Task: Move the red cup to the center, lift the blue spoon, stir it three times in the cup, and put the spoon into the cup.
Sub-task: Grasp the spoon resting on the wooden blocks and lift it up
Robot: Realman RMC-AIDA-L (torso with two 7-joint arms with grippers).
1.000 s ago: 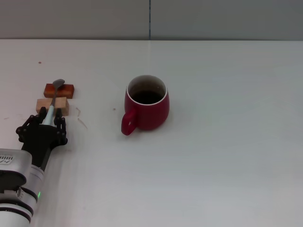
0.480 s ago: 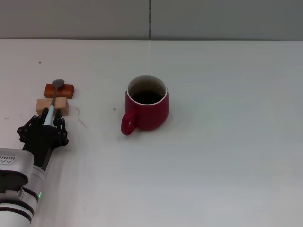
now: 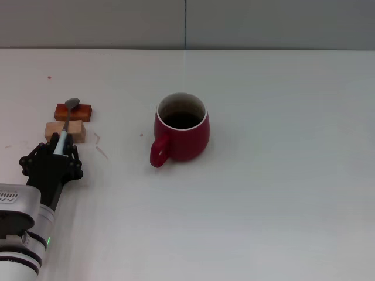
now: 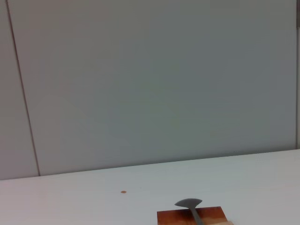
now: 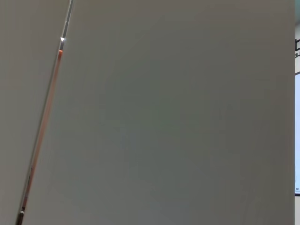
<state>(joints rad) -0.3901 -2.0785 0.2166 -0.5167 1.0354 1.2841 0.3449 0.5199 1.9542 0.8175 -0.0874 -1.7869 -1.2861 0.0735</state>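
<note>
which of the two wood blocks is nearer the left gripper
The pale block, right ahead of the left gripper. The reddish-brown block lies beyond it, under the blue spoon bowl.

blue spoon [image 3: 65, 124] handle end hidden within left gripper [image 3: 57, 147]

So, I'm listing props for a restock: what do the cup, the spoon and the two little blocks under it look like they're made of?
The red cup: likely glazed ceramic, with thick rounded walls and a white rim. The blue spoon: dull grey bowl, probably metal; pale blue handle, possibly plastic or coated. The blocks: apparently wood, one reddish-brown, one pale and unfinished.
</note>
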